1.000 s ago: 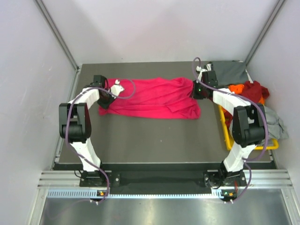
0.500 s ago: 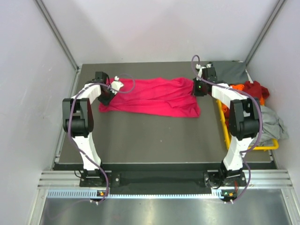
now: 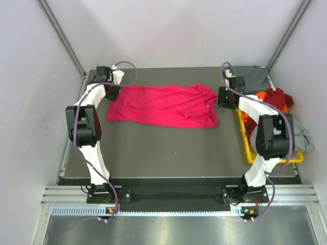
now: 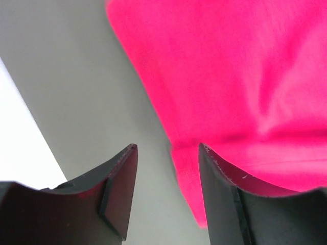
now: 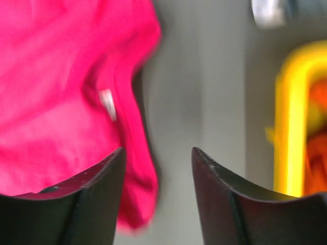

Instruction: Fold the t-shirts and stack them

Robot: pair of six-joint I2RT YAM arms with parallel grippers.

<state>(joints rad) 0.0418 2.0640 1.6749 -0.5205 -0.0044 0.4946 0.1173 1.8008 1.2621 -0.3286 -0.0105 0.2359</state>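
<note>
- On the table (image 3: 168, 148), the magenta t-shirt (image 3: 163, 105) lies spread sideways across the far half, wrinkled towards its right end.
- My left gripper (image 4: 166, 153) hangs over the shirt's left edge, jaws apart with nothing between them.
- My right gripper (image 5: 157, 153) hangs just off the right edge near the white neck label (image 5: 107, 103), also parted and empty.
- The other t-shirts are heaped in the yellow bin (image 3: 244, 145) at the right. A dark grey one (image 3: 253, 77) lies flat at the back right corner.
- I judge the cloth light, limp and easily bunched, and it will sag and drag rather than hold a fold.
- I would pinch a hem or corner at each end, both layers together, and lift evenly.
</note>
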